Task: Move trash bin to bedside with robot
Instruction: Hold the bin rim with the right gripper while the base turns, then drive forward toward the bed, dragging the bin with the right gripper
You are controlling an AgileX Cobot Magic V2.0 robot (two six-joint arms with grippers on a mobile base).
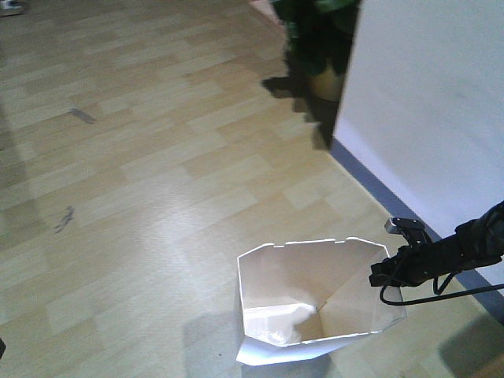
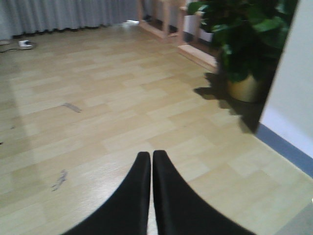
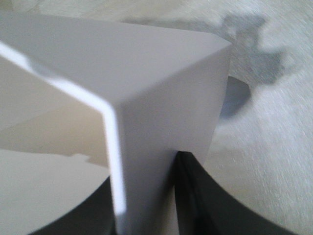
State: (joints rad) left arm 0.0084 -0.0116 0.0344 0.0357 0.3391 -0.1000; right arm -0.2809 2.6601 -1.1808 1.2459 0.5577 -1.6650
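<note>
The white trash bin (image 1: 315, 295) is seen held up above the laminate floor (image 1: 142, 157), its open notched rim facing up, near the grey-blue baseboard (image 1: 370, 177) of a white wall (image 1: 429, 94). The black right arm (image 1: 465, 240) is extended from the right edge of the front view, and the right gripper (image 1: 380, 274) is placed at the bin's right rim. In the right wrist view, an angled corner of the bin's wall (image 3: 161, 112) is clamped between the jaws of the right gripper (image 3: 142, 200): one black finger (image 3: 195, 196) is pressed against the outside and the other (image 3: 83, 215) is seen inside the rim.

The left gripper (image 2: 151, 159) is held above bare floor, its jaws brought together with nothing between them. A potted plant (image 2: 244, 58) in a yellowish pot is set by the wall's corner, well apart from the bin. Farther back, a light wooden frame (image 2: 164, 22), a grey curtain (image 2: 63, 14) and a small white item (image 2: 24, 44) on the floor are visible; the item is too blurred to be identified.
</note>
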